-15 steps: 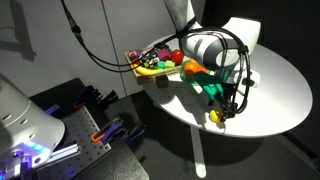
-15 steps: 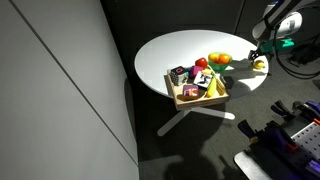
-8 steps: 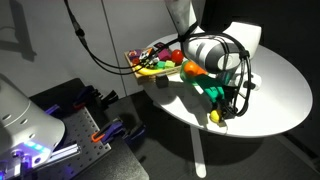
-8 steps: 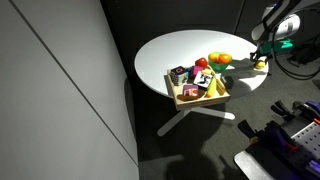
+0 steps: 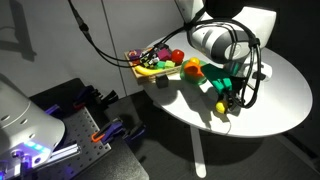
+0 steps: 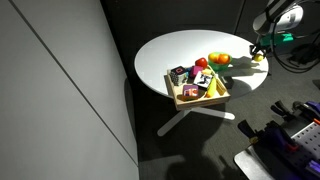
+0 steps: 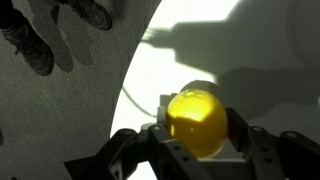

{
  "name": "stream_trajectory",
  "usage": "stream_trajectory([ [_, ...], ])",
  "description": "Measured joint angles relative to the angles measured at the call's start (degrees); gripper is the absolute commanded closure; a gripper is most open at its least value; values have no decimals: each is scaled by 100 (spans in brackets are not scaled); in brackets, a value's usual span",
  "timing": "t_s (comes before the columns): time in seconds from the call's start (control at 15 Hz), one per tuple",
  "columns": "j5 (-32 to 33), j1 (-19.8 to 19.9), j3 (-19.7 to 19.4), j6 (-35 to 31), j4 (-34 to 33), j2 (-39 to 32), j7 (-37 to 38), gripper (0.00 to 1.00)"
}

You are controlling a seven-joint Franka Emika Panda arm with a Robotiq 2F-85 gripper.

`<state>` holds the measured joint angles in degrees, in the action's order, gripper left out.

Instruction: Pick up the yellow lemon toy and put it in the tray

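I have the gripper [image 7: 197, 138] closed around the yellow lemon toy [image 7: 197, 120]. In the wrist view its two dark fingers [image 7: 150, 142] press on the left and right sides of the fruit, so the jaws stand only as wide as the lemon. Behind the lemon is the white round table [image 7: 260, 60], with the gripper's shadow falling across it and the dark floor beyond the table's curved edge. In an exterior view the lemon [image 5: 222, 107] sits in the gripper [image 5: 225, 102] over the near part of the table [image 5: 285, 95]. It looks to be slightly off the surface, though I cannot tell this for sure. The tray [image 5: 131, 58] lies well apart from the lemon, at the far edge of the table, and is crowded with coloured toys. A green bowl holding an orange fruit [image 5: 190, 67] lies between the tray and the gripper. In an exterior view from the opposite side, the lemon [image 6: 259, 58] is near the table's rim, with the tray [image 6: 200, 102] well apart from it.
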<state>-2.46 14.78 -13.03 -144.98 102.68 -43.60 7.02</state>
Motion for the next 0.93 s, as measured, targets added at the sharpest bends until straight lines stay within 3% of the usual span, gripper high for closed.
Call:
stream_trajectory([
  [0.53,-41,49,437,728,117,671,-705,66],
  [0.93,23,-135,536,813,685,1265,-1055,66],
])
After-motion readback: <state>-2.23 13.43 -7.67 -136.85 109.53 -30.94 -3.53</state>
